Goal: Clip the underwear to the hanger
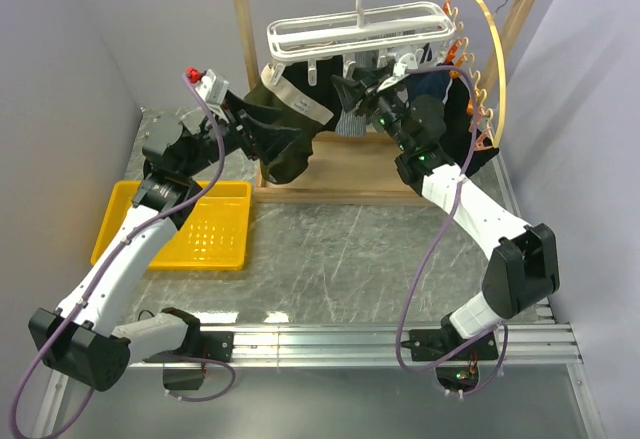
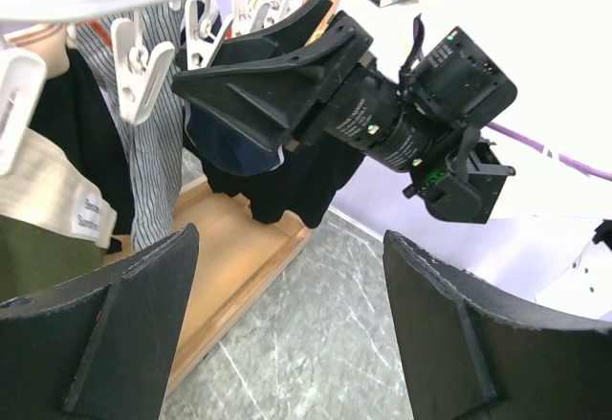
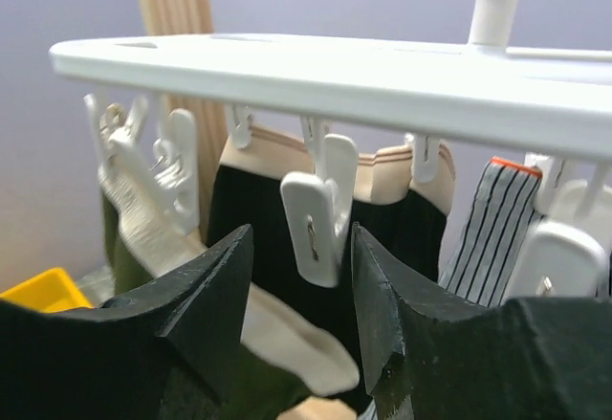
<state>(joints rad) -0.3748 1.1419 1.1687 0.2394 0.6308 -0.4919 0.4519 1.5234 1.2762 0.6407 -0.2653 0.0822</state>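
Note:
The white grid hanger (image 1: 355,31) hangs from the wooden rack. The olive underwear (image 1: 287,151) with its beige waistband (image 1: 303,102) hangs below the hanger's left end. In the right wrist view a white clip (image 3: 161,173) grips the waistband (image 3: 287,329), and the rest droops. My right gripper (image 3: 301,238) is closing, its jaws either side of a second, empty white clip (image 3: 320,211); it also shows in the top view (image 1: 352,91). My left gripper (image 2: 287,248) is open and empty, beside the underwear (image 2: 33,262); it also shows in the top view (image 1: 262,139).
A black garment (image 3: 253,214) and a striped one (image 3: 497,224) hang from other clips. A navy garment (image 2: 225,152) hangs behind the right gripper. A yellow hoop with orange clips (image 1: 497,49) hangs at the right. A yellow tray (image 1: 130,221) lies at the left. The rack's wooden base (image 2: 239,267) is below.

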